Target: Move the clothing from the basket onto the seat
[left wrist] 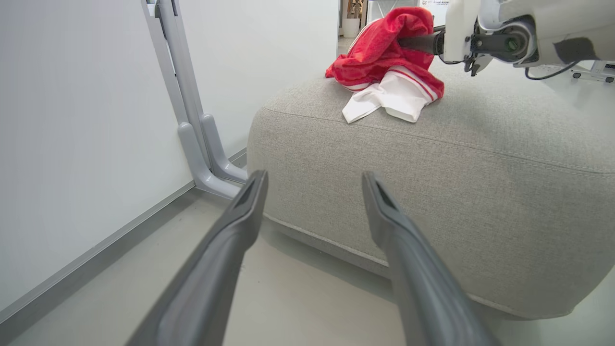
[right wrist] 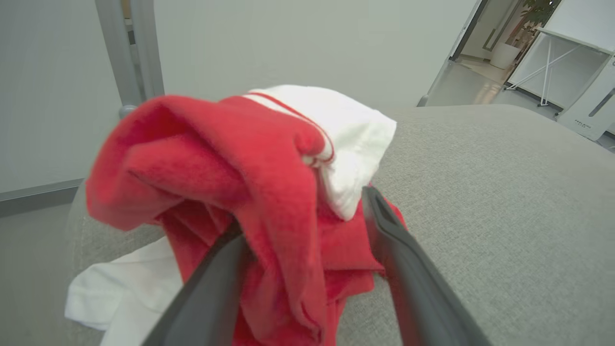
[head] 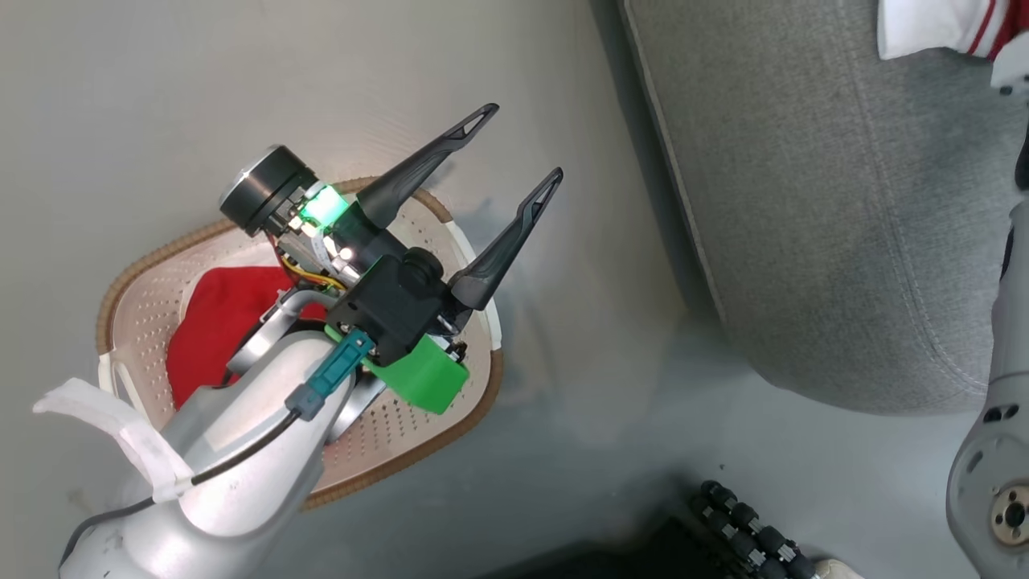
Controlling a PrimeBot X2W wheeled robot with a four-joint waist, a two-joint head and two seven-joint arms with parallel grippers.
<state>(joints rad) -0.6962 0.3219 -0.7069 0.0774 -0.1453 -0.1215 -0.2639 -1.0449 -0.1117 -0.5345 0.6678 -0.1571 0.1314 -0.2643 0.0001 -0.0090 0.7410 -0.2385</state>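
Red clothing (head: 217, 322) lies in the cream perforated basket (head: 474, 410) on the floor at the lower left. Above the basket my left gripper (head: 522, 141) hangs open and empty, its fingers (left wrist: 240, 226) pointing toward the grey seat (left wrist: 432, 182). Another red garment with white cuffs (left wrist: 389, 72) rests on top of the seat (right wrist: 504, 192). My right gripper (right wrist: 305, 216) is at this garment with its jaws spread apart. The red fabric (right wrist: 250, 168) drapes over its left finger and lies between both. A white cuff (head: 932, 28) shows at the seat's far edge.
A grey metal frame leg (left wrist: 192, 120) stands against the white wall beside the seat. A black ribbed object (head: 739, 531) lies on the floor near the bottom edge. My right forearm (head: 997, 450) runs along the right edge. Bare floor separates basket and seat.
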